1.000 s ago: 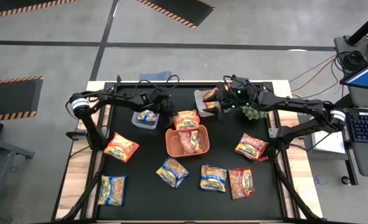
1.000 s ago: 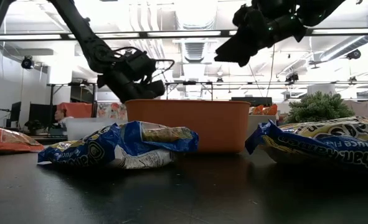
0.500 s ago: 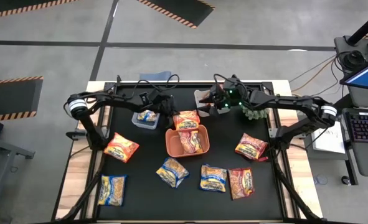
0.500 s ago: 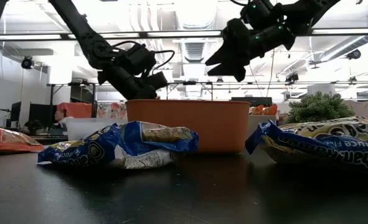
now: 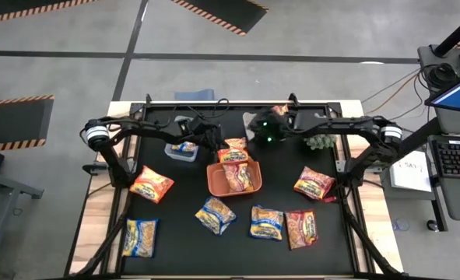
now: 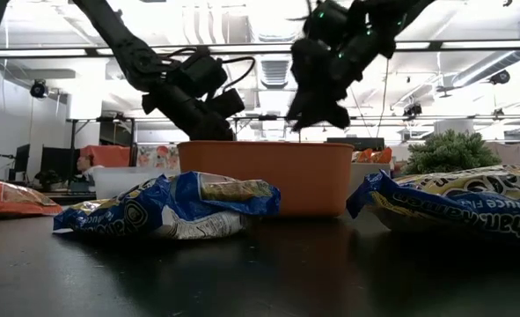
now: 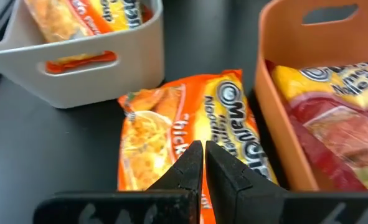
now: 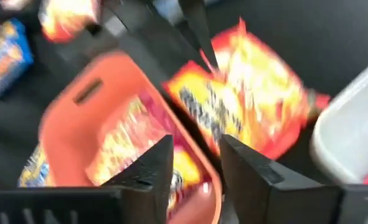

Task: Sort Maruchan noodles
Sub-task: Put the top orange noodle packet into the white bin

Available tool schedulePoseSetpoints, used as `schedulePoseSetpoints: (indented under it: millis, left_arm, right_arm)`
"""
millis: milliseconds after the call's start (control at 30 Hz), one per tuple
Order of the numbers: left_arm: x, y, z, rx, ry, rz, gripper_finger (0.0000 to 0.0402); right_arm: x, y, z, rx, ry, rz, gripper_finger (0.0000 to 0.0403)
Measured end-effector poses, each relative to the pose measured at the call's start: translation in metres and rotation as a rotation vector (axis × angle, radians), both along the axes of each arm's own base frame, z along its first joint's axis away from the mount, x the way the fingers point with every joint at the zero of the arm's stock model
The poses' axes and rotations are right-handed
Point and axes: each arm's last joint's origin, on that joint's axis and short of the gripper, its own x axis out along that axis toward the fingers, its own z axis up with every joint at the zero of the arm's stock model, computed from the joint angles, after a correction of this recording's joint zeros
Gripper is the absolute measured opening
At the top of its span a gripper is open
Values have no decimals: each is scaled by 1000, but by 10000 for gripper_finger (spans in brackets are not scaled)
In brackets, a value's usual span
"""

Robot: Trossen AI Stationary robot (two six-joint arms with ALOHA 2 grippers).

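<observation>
An orange noodle packet [image 5: 233, 150] lies flat on the black table between the orange bin [image 5: 251, 187] and the white bin [image 7: 84, 74]; its print shows in the left wrist view [image 7: 171, 130]. My left gripper [image 5: 214, 138] is shut, its tips [image 7: 200, 152] pointing at that packet. My right gripper [image 5: 250, 128] is open and hovers above the same packet [image 8: 252, 81] and the orange bin's far rim [image 8: 109, 74]; it holds nothing. The orange bin holds a red-and-yellow packet [image 7: 333, 112]. The white bin holds orange packets [image 7: 90, 18]. A clear bin [image 5: 181, 148] holds a blue-and-yellow packet. My left gripper's shut fingertips [image 7: 193, 158] point at the middle of the orange packet [image 7: 171, 155]; I cannot tell whether they touch it. The low view shows this gripper [image 6: 220, 97] raised above the bin's rim.
Loose packets lie on the near half of the table: an orange one [image 5: 152, 184], blue-and-yellow ones [image 5: 140, 236] [image 5: 215, 215] [image 5: 266, 223], red ones [image 5: 301, 228] [image 5: 314, 184]. A small green plant [image 5: 317, 142] stands by the right arm. Both grippers are close together.
My right gripper has swung from over the white bin toward the table's left and come lower, now above the orange packet and the orange bin's far rim. My left gripper has risen and shifted slightly right. The orange packet has stayed where it was.
</observation>
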Motion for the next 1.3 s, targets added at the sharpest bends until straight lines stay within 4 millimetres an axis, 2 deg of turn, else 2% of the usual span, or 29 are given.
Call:
schedulePoseSetpoints:
  millis: [233,433,733,933,1067,1167,1300]
  left_arm:
    - [3,-14,-3,-4,18,-45,0]
    - [4,-26,-6,-21,55,-75,0]
    - [6,-34,-6,-40,59,-78,0]
    - [5,-27,-4,68,75,-40,0]
    - [5,-26,-3,84,66,-43,0]
    - [4,-25,-5,75,71,-35,0]
    - [0,-26,-9,46,127,-26,0]
  right_arm:
    - [3,5,-40,37,140,-58,72]
    - [9,15,-50,50,169,-6,50]
    - [2,33,-42,125,205,69,44]
    - [-7,31,-21,110,144,34,43]
    - [-18,30,-13,37,193,-52,43]
    - [-23,28,-16,0,232,-134,43]
    - [-26,29,-30,30,228,-183,43]
